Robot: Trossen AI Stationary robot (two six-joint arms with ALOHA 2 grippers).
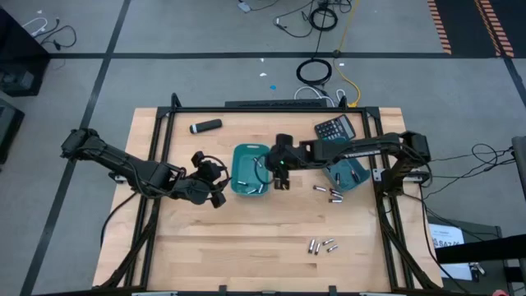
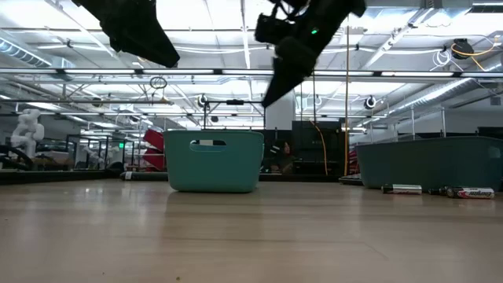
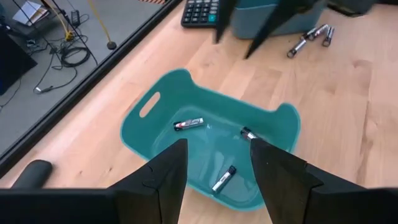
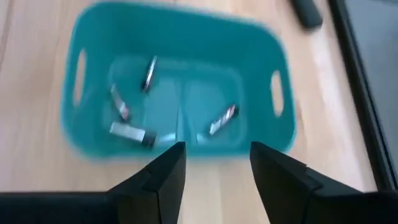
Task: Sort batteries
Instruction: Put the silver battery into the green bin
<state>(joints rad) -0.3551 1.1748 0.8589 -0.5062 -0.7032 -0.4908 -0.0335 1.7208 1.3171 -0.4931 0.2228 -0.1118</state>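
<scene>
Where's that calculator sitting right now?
From above, the calculator lies near the table's far edge on the right arm's side, just behind the right-hand teal bin.

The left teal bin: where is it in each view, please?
High view: the bin sits mid-table, between both grippers.
Low view: it stands centre-left, handle slot facing the camera.
Left wrist view: it lies beyond the fingers.
Right wrist view: it fills the middle.
Shared landmark: the batteries lying inside.
</scene>
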